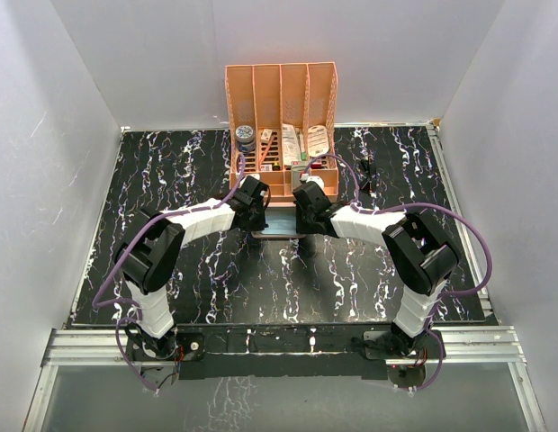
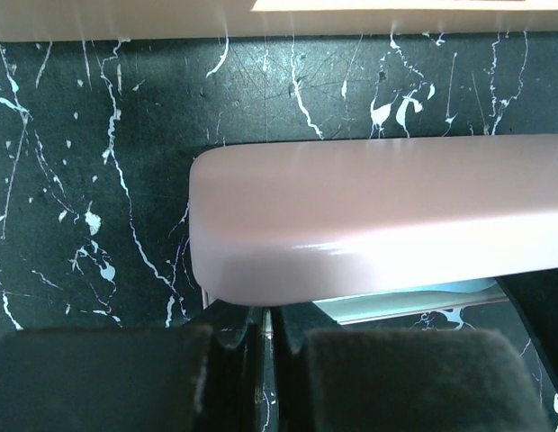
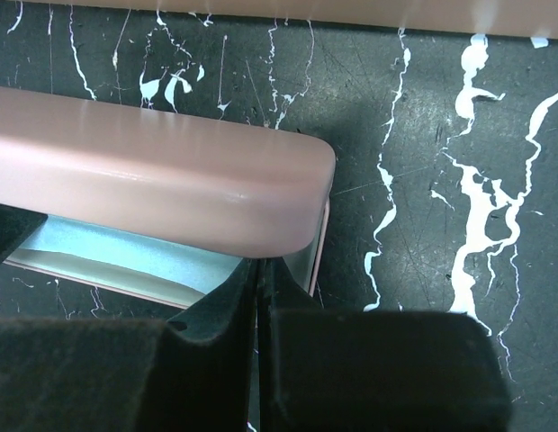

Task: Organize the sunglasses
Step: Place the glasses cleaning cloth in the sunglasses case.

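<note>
Both arms meet at the middle of the surface, right in front of the orange organizer, and both are on the pink case. Your left hand sits at the near edge of the case's left end with its fingers together; your right hand mirrors it at the right end, fingers together too. Whether either one pinches the case's lower rim or only rests against it, you cannot tell from these views.

The case stands ajar; the lid is lifted off the base along the near side, and the light blue cloth lies inside under it. No dark frame shows in that gap; so, as far as you can see, nothing but the cloth is in there.

The sunglasses look to be the small dark shape on the surface just right of the organizer, well apart from the case and from both hands; it is small and dark against the dark marble, so take that as likely, not certain.

So you are early to midway, by my read. The case is opened or being opened; fetching the sunglasses, laying them in on the cloth and shutting the lid all remain.
</note>
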Motion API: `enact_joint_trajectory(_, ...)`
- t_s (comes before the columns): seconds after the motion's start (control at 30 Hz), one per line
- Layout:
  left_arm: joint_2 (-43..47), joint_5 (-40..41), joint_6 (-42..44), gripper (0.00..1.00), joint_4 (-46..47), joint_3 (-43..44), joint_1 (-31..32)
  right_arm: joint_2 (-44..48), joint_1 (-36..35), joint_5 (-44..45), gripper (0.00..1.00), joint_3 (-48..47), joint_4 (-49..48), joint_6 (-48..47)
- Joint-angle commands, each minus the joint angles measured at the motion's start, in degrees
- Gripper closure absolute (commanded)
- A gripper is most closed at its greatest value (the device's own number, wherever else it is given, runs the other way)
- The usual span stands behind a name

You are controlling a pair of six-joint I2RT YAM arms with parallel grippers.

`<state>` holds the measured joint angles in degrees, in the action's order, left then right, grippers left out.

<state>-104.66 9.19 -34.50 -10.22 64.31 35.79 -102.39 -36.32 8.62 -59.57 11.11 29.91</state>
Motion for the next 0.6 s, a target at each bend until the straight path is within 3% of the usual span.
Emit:
enact_joint_trajectory(0.0,-0.7,1.0,0.2,1.0,-3.6,1.3,-0.5,-0.2,0.3,0.9,1.0,-2.1,0.3,-0.7)
enact_joint_trajectory(0.57,-2.4,0.7,-0.2,1.0,-3.4,0.5,-0.5,-0.9,0.3,0.9,1.0,-1.6,0.0,-0.6)
